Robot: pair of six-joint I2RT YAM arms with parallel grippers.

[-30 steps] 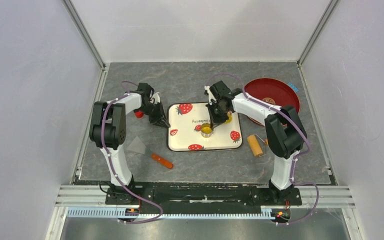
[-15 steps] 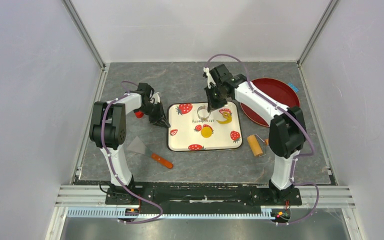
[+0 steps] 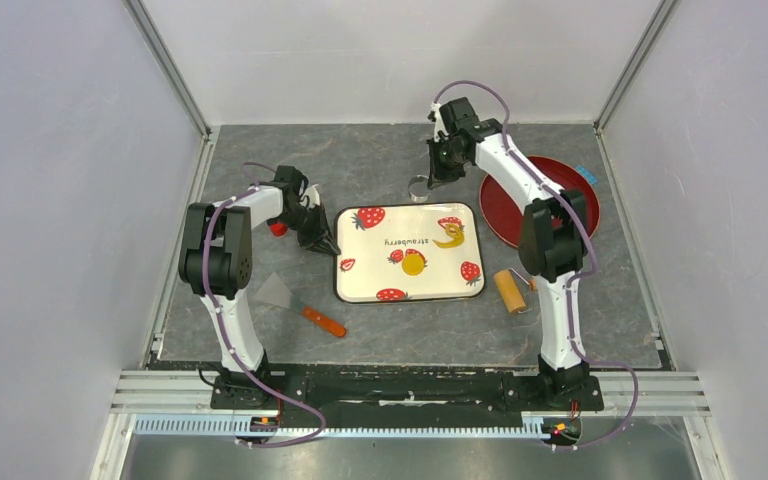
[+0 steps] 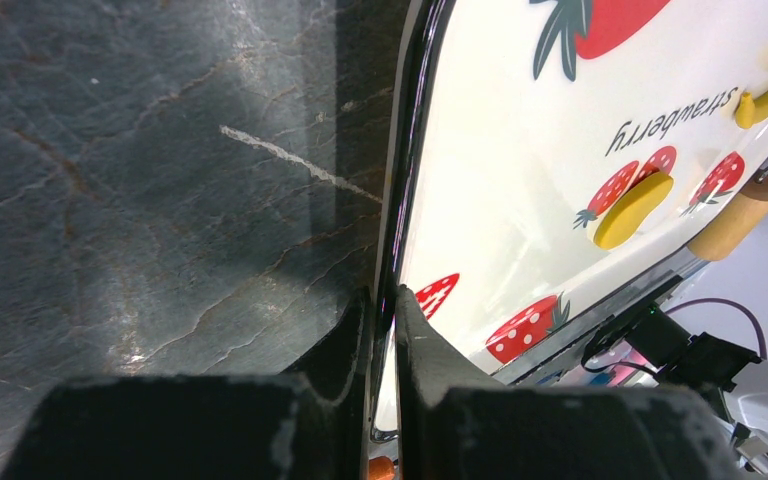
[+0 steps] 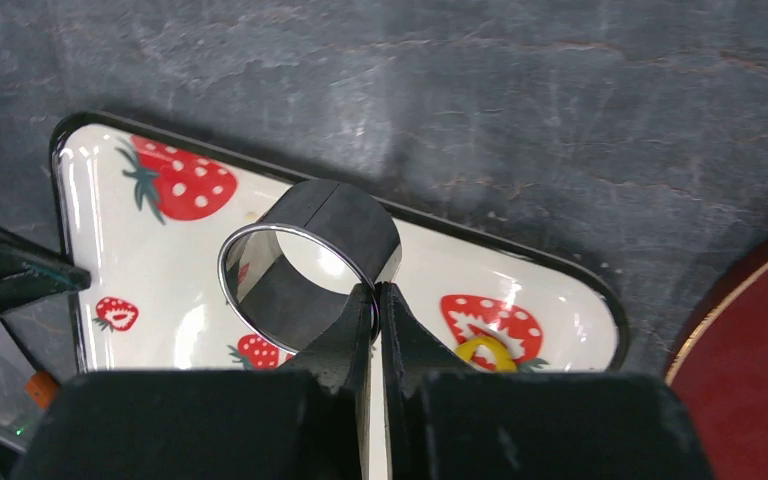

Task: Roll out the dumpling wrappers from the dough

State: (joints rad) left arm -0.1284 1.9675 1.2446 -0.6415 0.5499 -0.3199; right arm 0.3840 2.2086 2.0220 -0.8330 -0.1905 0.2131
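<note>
While our left gripper [image 3: 320, 240] pinches the left rim of the strawberry tray [image 3: 440, 285], jaws closed on it, our right gripper [image 3: 428, 180] hangs near the tray's far edge, clamped on the wall of the metal ring cutter [image 5: 310, 250]. We see one round yellow wrapper [image 3: 414, 263] lying on the tray, a crescent dough scrap [image 3: 450, 238] near it but apart. The wooden roller [image 3: 509, 290] rests just right of the tray.

Your left arm [image 3: 222, 250] is folded at the desk's [image 3: 380, 160] left side, and your left tool [image 4: 385, 295] sits low, its fingers nearly together and pinching the tray's rim [image 4: 400, 200]. Your right arm [image 3: 550, 240] stretches far forward, and your right tool [image 5: 375, 292] points down, clamped on the metal ring's wall [image 5: 310, 260].
</note>
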